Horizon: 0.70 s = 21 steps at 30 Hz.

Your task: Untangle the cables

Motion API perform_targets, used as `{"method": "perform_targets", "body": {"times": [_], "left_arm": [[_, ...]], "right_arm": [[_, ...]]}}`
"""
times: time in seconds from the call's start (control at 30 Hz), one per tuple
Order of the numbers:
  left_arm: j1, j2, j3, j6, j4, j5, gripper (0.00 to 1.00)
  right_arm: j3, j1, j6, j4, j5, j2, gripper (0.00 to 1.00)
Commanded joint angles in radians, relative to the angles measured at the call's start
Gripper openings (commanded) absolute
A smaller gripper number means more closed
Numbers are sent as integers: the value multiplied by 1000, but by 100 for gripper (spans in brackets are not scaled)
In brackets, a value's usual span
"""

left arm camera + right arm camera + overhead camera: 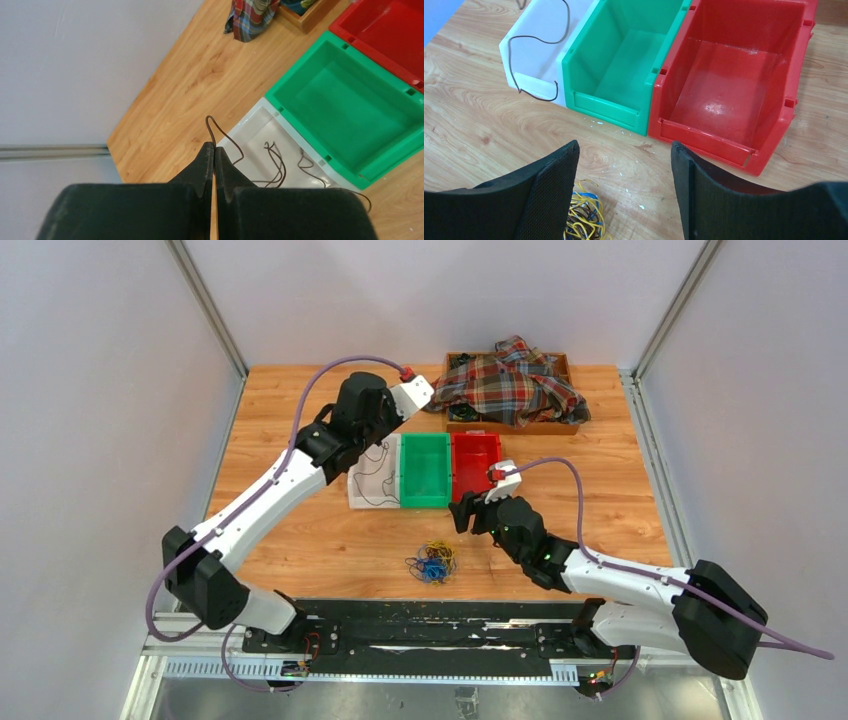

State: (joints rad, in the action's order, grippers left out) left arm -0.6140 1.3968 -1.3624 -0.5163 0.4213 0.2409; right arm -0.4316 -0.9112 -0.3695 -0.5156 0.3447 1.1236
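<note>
Left wrist view: left claw (214, 150) clenched on dark wire (209, 121), tail lying in white bin (252, 112). Lower, then release only once the loop clears the rim. Yellow-blue tangle (432, 562) sits on worktop (340, 540); right claw (624, 147) hangs released near it.

A dark brown-black wire (209, 118) is lying apart from a small tangle (432, 562).
The wire is looping loosely across the white bin (355, 495), with one end rising into the closed tips of the left gripper (214, 150). The tangle, yellow-orange, blue and dark strands knotted together, is sitting on the wooden table (300, 540), well apart from the bin.
</note>
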Motion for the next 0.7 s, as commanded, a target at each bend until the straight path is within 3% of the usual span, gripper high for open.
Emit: {"method": "perform_targets", "body": {"times": [0.0, 0.1, 0.27, 0.67], "left_arm": [[35, 50, -23, -59, -112, 13, 0], [62, 92, -83, -93, -169, 20, 0], [88, 161, -182, -43, -132, 6, 0], [88, 104, 111, 56, -85, -148, 0]], "right_arm": [[1, 20, -12, 8, 18, -1, 67], [4, 27, -15, 9, 16, 0, 67], [4, 35, -28, 3, 10, 15, 67], [35, 64, -45, -3, 7, 15, 67]]}}
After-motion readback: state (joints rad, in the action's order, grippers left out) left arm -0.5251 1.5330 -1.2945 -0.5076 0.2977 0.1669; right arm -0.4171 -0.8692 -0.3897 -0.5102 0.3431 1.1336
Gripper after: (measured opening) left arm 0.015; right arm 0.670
